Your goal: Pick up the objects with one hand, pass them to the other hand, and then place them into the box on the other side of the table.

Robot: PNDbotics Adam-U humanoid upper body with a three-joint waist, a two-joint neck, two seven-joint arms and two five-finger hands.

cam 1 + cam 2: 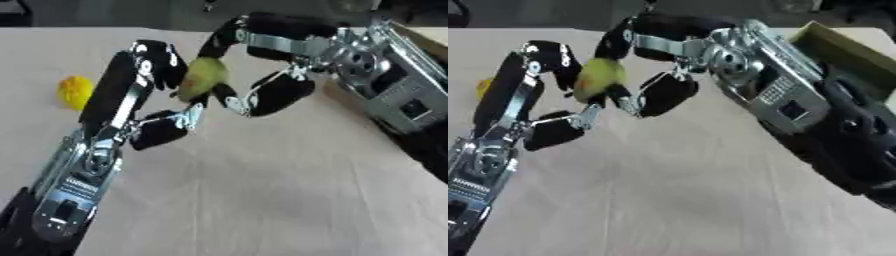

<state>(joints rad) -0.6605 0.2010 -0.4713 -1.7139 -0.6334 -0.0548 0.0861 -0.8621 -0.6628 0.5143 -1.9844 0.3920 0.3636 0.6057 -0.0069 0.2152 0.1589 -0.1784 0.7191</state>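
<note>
My two hands meet above the middle of the worktop [262, 190], and between them is a yellow-green fruit [203, 76], shaped a little like a pear. It is lifted off the surface and does not touch the cloth.

My left hand [149, 75] comes up from the lower left corner. Its fingers [168, 62] are curled over the left side and the top of the fruit, and the thumb [162, 131] is bent below it, so this hand is grasping the fruit.

My right hand [262, 65] comes down from the upper right. Its fingers [642, 31] arch over the top of the fruit and the thumb [665, 94] closes in from the right side, just beside the lower end of the fruit. These fingers also are bent around the fruit; if every one of them touches it, I cannot tell.

Far to my left a small yellow ball [74, 92] with a rough surface lies on the worktop, well apart from both hands.

Behind my right forearm, at the far right edge, a piece of a brown box [846, 50] shows, mostly hidden by the arm
</note>
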